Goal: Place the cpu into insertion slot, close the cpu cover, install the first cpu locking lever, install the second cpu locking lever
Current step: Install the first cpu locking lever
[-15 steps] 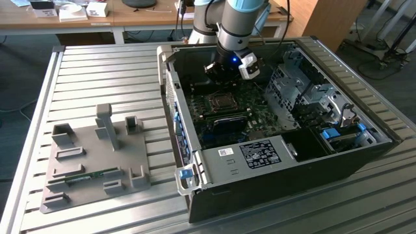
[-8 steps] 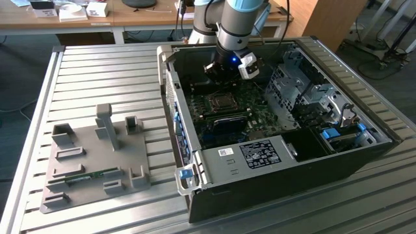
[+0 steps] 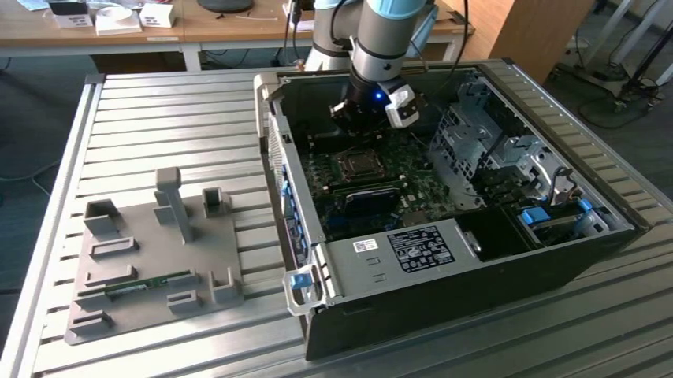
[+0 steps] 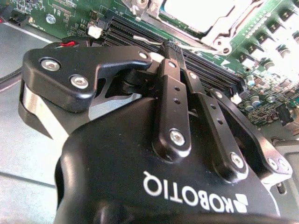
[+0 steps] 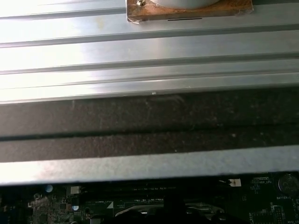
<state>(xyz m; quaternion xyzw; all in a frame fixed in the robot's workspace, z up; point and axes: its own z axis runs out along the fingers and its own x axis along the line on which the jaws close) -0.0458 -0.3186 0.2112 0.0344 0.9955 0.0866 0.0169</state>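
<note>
We see the arm reaching down into an open computer case [image 3: 474,260] that lies on its side on a ribbed metal worktop [image 3: 169,126]. In the exterior view the pincer [image 3: 363,122] hangs low over the far part of the green board, just beyond the insertion slot [image 3: 361,164], which sits near the middle of the board.

In the second wrist view the pincer [image 4: 164,48] looks clenched. Its black fingers [image 4: 174,93] meet at the tips with no gap between them that we can make out, and we cannot tell whether anything is caught there. The tips stand over the long black memory slots [image 4: 210,70], just beside the socket. A thin metal lever [image 4: 145,38] runs along the socket's edge right up to the tips. Whether they touch it we cannot tell.

The cpu [image 4: 198,11] lies in the socket, its pale metal top showing through the window of the cpu cover [image 4: 218,36]. The cover's shiny frame appears to lie down flat around the chip. Green circuit board [image 4: 70,14] surrounds it.

In the first wrist view we see the ribbed worktop [image 5: 140,46], the dark wall of the case [image 5: 140,126] and a strip of the board [image 5: 261,196].

On the exterior view's left, well apart from the case, a grey holder [image 3: 147,268] with upright posts rests on the worktop. A green memory stick [image 3: 137,285] lies in it towards its near side.
</note>
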